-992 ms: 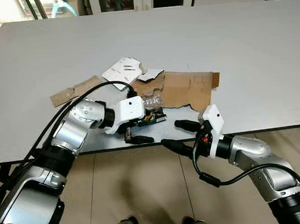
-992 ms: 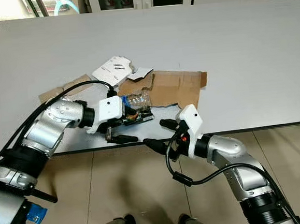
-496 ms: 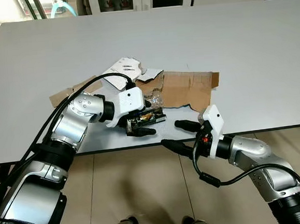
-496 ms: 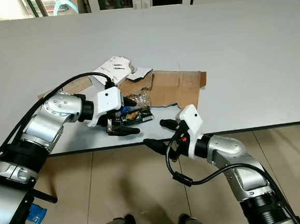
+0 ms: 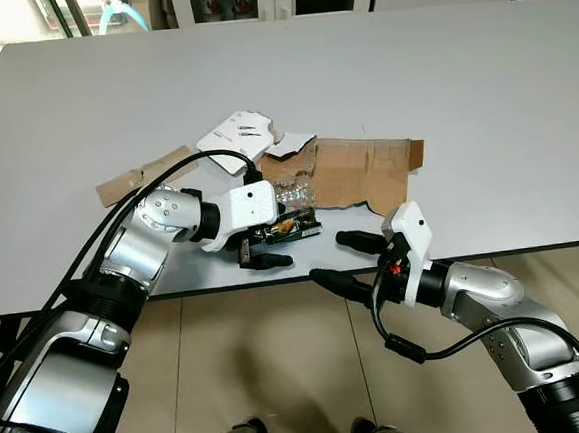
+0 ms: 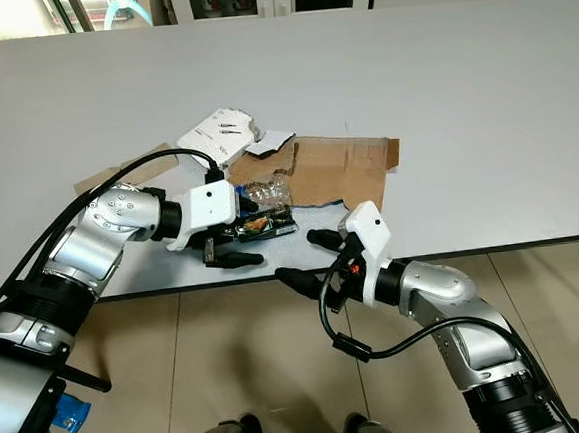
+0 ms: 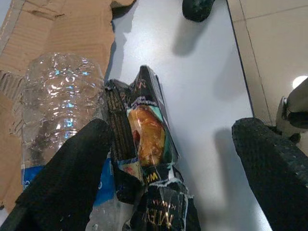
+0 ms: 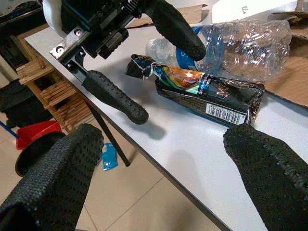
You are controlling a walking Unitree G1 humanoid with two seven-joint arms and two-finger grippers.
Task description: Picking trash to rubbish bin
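We note dark snack wrapper [image 8: 207,94]: torn, flattened, barcode on one end, lying flat near worktop [image 5: 480,91] front edge. Crushed clear plastic bottle [image 8: 245,41], blue label, on its side, touching wrapper. Torn brown cardboard [image 5: 361,171] and white carton [image 5: 238,138] lie behind.

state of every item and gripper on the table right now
Clear plastic bottle: crushed, lying down.
Dark snack wrapper: torn open, flat beside the bottle.
Brown cardboard sheet: torn, flat.
White paper box: flattened.
Left gripper: open, astride the wrapper.
Right gripper: open, at table edge.
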